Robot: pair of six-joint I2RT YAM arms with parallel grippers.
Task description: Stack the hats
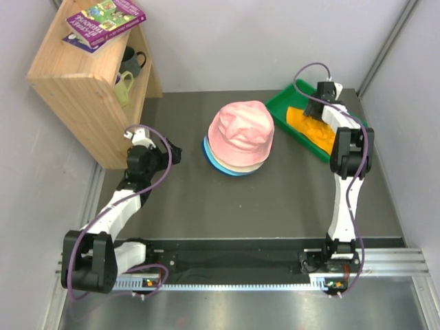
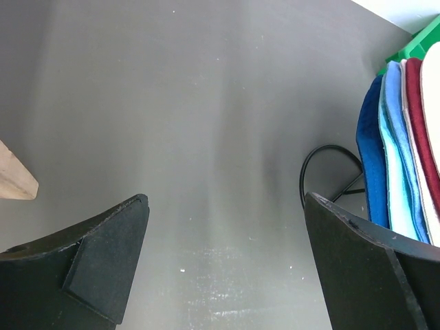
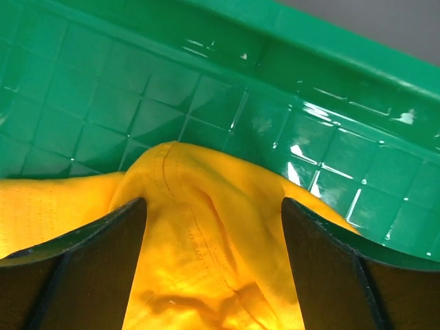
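A stack of hats sits mid-table with a pink hat [image 1: 240, 134] on top and blue, teal and pale brims [image 1: 230, 168] below. The brims' edges show at the right of the left wrist view [image 2: 399, 144], over a black wire stand [image 2: 323, 172]. An orange-yellow hat [image 1: 317, 130] lies crumpled in the green tray [image 1: 285, 103]. My right gripper [image 1: 313, 110] is down in the tray, open, its jaws straddling a raised fold of that hat [image 3: 206, 261]. My left gripper [image 1: 177, 155] is open and empty, left of the stack above bare table [image 2: 227, 268].
A wooden shelf [image 1: 89, 89] stands at the back left, close behind the left arm, holding books [image 1: 103, 20] and mugs [image 1: 130, 69]. Its corner shows in the left wrist view [image 2: 14, 179]. The tray wall [image 3: 206, 89] rises just beyond the right fingers.
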